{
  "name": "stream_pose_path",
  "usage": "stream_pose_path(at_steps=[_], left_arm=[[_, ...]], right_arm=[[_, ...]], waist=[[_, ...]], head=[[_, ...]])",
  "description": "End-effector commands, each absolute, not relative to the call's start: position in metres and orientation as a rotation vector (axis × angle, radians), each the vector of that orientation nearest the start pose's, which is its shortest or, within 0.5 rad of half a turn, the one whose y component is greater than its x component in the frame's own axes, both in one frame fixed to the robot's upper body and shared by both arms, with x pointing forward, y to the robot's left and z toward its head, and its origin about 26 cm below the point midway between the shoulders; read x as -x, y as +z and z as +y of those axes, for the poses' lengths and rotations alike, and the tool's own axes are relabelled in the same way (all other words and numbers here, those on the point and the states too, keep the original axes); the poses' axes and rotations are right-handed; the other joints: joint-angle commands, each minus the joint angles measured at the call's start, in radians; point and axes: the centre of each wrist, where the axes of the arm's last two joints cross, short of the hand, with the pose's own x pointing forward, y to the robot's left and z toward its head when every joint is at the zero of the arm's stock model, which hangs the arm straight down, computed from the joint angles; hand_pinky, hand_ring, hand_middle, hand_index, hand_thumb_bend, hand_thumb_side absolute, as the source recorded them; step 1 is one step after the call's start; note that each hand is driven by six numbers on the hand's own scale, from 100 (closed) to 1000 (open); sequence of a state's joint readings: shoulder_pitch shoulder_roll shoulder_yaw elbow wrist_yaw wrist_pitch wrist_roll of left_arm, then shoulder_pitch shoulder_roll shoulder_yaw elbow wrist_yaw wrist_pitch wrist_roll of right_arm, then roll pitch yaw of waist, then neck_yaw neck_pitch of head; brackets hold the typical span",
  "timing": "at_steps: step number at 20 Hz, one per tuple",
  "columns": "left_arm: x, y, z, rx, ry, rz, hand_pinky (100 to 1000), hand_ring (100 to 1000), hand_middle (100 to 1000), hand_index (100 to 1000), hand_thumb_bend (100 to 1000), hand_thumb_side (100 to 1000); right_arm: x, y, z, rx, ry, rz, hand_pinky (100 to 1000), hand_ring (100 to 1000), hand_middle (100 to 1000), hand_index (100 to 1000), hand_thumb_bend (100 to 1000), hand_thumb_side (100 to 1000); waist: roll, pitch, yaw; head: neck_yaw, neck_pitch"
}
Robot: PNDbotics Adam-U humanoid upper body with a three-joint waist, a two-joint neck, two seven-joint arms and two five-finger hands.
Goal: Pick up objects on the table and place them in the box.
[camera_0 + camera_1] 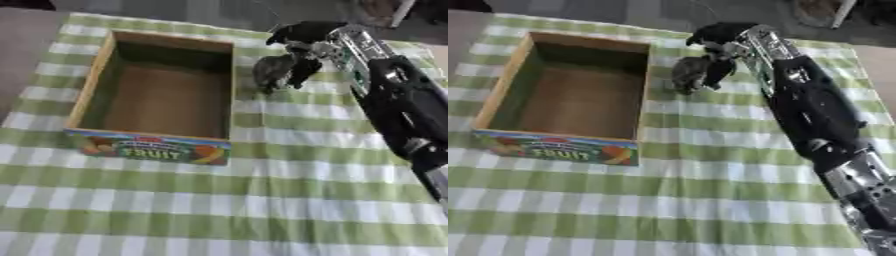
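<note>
At the far right of the box (87, 97), the right robot hand (297, 45) has its fingers open next to a grey object (273, 71), resting just beside the box wall on the green checked surface (262, 200). The box is open, with "FRUIT" on its near side.

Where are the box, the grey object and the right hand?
box (92, 85), left eye view, on its left wall.
grey object (271, 70), left eye view, on its middle.
right hand (302, 32), left eye view, on its back.
</note>
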State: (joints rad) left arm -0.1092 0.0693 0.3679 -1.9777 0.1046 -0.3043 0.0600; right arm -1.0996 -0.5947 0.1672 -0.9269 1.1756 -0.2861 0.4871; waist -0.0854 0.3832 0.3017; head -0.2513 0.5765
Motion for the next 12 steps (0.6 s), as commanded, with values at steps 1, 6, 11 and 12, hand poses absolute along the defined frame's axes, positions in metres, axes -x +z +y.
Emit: stream_pose_path(at_steps=[1, 6, 11, 12], left_arm=[[-0.2639, 0.1393, 0.3322, -0.345, 0.261, -2.420, 303, 336, 645, 394, 100, 788], [-0.2633, 0.1387, 0.3328, -0.351, 0.265, -2.417, 304, 337, 645, 393, 100, 788], [-0.2630, 0.1384, 0.3332, -0.354, 0.262, -2.413, 305, 337, 646, 394, 100, 788], [-0.2630, 0.1384, 0.3332, -0.354, 0.262, -2.413, 305, 338, 646, 394, 100, 789]], right_arm=[[-0.4772, 0.3039, -0.3164, 1.338, 1.721, -1.121, 972, 981, 910, 981, 344, 565], [-0.4787, 0.3020, -0.3172, 1.333, 1.738, -1.125, 965, 967, 869, 913, 264, 519], [-0.4781, 0.3091, -0.3110, 1.310, 1.753, -1.192, 958, 947, 796, 846, 212, 488], [-0.4779, 0.3103, -0.3099, 1.305, 1.756, -1.202, 958, 945, 792, 843, 198, 481]], waist=[[0.004, -0.014, 0.002], [0.005, -0.014, 0.001], [0.005, -0.020, -0.007], [0.004, -0.021, -0.008]], head=[[-0.009, -0.016], [-0.007, -0.010], [-0.003, 0.001], [-0.003, 0.001]])
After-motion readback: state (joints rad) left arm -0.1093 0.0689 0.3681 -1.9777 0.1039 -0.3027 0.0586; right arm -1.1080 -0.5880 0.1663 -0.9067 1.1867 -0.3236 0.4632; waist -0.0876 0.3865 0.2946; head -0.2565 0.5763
